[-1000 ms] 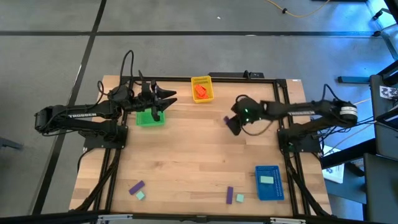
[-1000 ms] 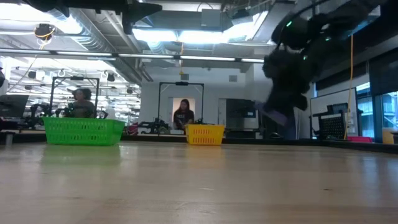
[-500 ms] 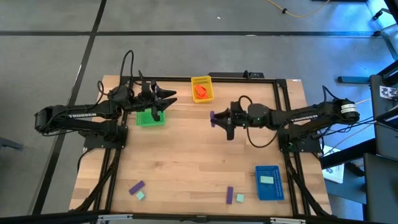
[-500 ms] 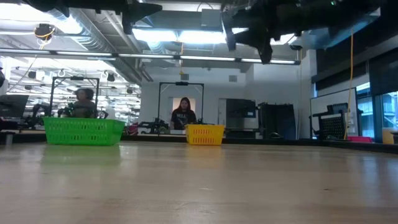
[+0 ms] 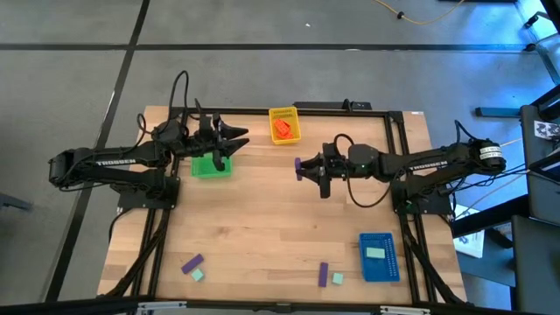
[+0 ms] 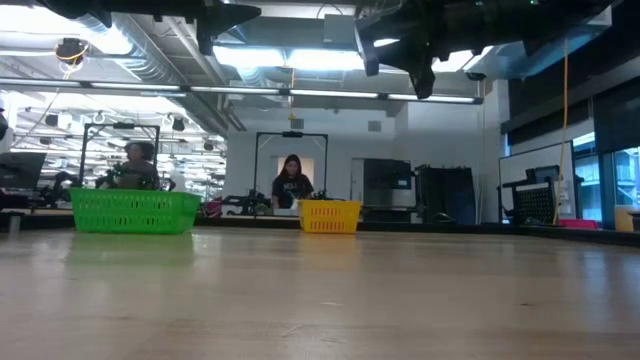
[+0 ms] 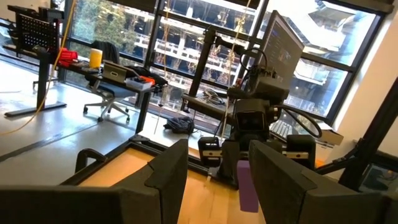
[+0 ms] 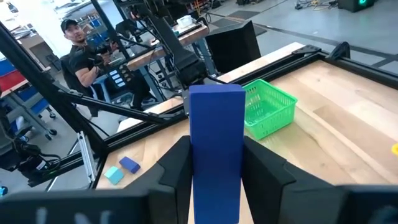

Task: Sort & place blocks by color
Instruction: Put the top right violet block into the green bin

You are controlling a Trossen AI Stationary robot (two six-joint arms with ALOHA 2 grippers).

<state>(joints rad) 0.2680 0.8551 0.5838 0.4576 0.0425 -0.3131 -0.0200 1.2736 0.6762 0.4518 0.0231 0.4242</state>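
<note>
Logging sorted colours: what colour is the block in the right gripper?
Purple block, clearest in the high view; the right gripper holds it.

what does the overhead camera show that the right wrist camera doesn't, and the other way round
Only the high view: the yellow perforated tray holding orange-red bricks, the blue perforated tray holding a pale mint brick, and the waiting left gripper over the green tray.

Only the right wrist view: a person seated beyond the table.

Both: the purple brick clamped upright in the right gripper, the green perforated tray, and a loose purple and mint brick pair on the wooden table.
</note>
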